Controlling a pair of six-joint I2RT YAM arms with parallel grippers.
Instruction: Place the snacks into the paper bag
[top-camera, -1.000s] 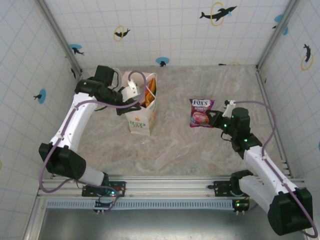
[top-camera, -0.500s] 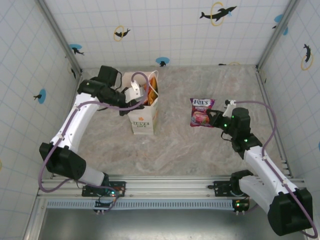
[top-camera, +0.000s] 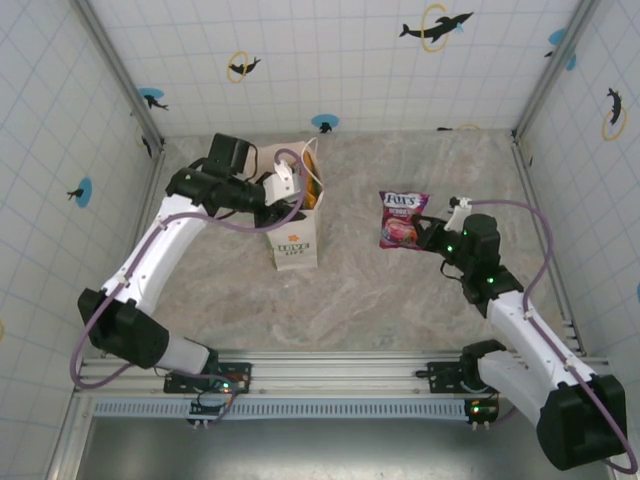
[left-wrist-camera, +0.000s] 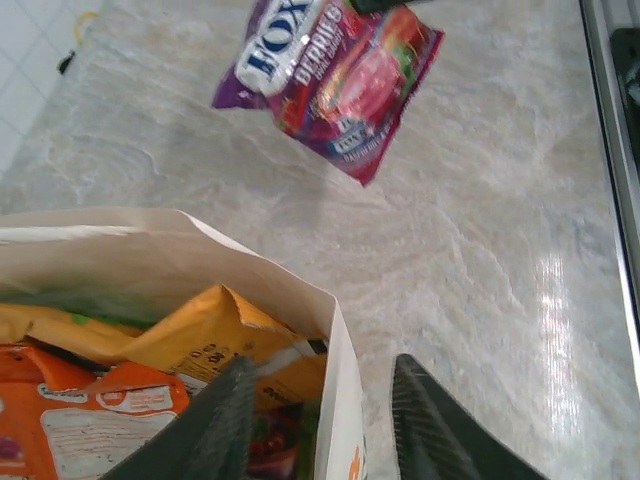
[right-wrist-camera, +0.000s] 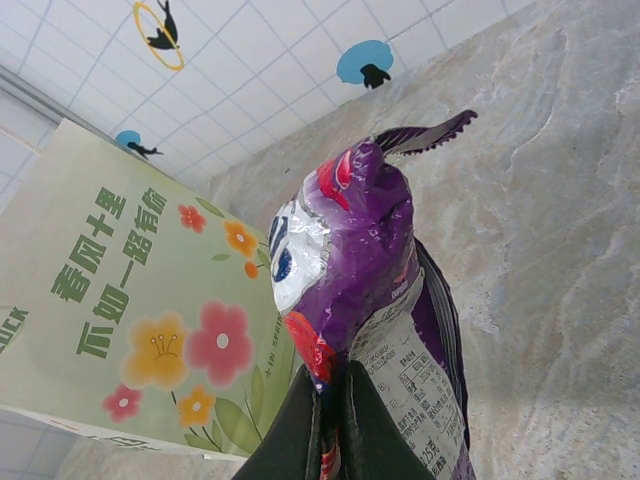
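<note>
The white paper bag (top-camera: 297, 243) stands upright left of centre on the table. My left gripper (top-camera: 289, 186) is at its top edge and stands open. In the left wrist view one of its fingers (left-wrist-camera: 222, 425) is inside the bag (left-wrist-camera: 120, 250) and the other outside, with the wall between them untouched. Yellow (left-wrist-camera: 215, 330) and orange (left-wrist-camera: 70, 400) snacks lie inside. My right gripper (top-camera: 426, 234) is shut on the right edge of a magenta-purple snack packet (top-camera: 402, 218), held above the table right of the bag. The right wrist view has that packet (right-wrist-camera: 365, 250) beside the bag's flowered green side (right-wrist-camera: 140, 310).
Bare marble tabletop (top-camera: 400, 300) stretches between the bag and the right arm. Tiled walls close in the back and sides. A metal rail (top-camera: 330, 368) runs along the near edge, and another rail (left-wrist-camera: 612, 150) borders the table's right side.
My left gripper has shifted the bag a little to the right and stood it straighter, then opened off its wall. The right arm still holds the purple packet in about the same place.
</note>
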